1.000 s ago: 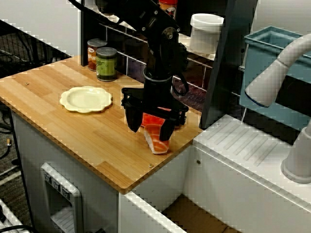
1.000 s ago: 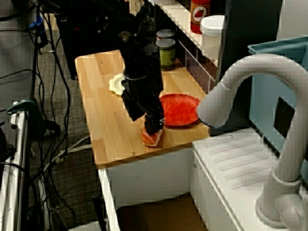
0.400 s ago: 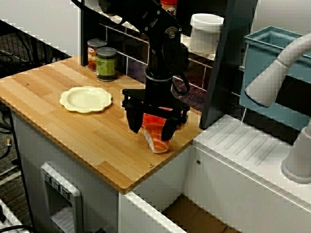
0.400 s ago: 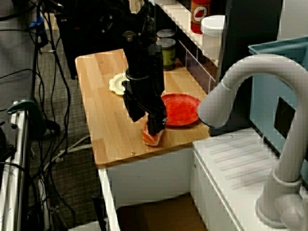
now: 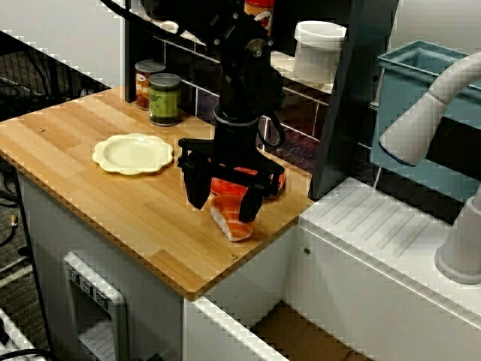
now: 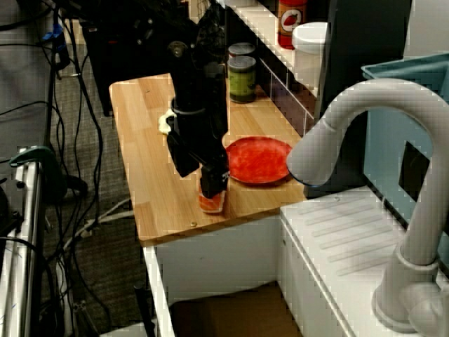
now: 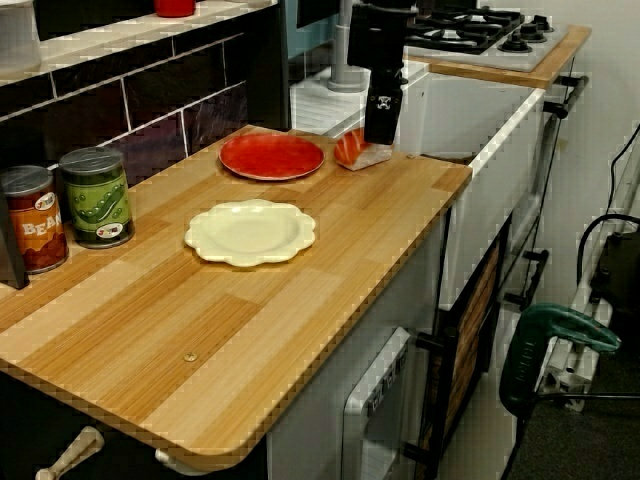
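The gripper [image 5: 224,201] stood low over the salmon [image 5: 230,220], jaws apart, one finger on each side of it. The salmon lay on the counter [image 5: 113,203] just beside the red plate [image 7: 272,156]; the cream plate [image 5: 133,153] sat well apart from that plate.

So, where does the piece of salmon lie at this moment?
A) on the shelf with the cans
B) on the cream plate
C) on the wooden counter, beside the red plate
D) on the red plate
C: the view along the counter shows the salmon piece resting on the wooden counter, just off the rim of the red plate, under the gripper.
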Action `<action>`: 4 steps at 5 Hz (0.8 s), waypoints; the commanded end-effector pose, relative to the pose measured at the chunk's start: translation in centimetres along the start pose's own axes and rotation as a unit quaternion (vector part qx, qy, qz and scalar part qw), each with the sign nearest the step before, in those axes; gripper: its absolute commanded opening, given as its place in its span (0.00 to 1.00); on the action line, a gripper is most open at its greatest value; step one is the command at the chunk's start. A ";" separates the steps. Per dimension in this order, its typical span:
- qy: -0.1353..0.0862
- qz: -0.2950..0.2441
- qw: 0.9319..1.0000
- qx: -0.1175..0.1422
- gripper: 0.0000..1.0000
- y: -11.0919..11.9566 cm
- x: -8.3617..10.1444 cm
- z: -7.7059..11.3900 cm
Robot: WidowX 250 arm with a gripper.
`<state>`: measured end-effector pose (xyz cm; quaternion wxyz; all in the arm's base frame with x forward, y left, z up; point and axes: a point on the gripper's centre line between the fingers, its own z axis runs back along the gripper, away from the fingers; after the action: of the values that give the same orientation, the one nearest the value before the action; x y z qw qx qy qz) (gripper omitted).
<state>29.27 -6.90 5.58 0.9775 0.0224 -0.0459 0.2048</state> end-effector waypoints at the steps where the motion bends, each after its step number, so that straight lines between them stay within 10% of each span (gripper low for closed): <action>1: -0.023 -0.001 0.999 -0.030 1.00 0.2 0.0 2.5; 4: -0.020 0.033 0.999 -0.024 1.00 -0.7 1.5 1.1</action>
<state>30.41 -7.26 5.84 0.9713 0.0096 -0.0525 0.2320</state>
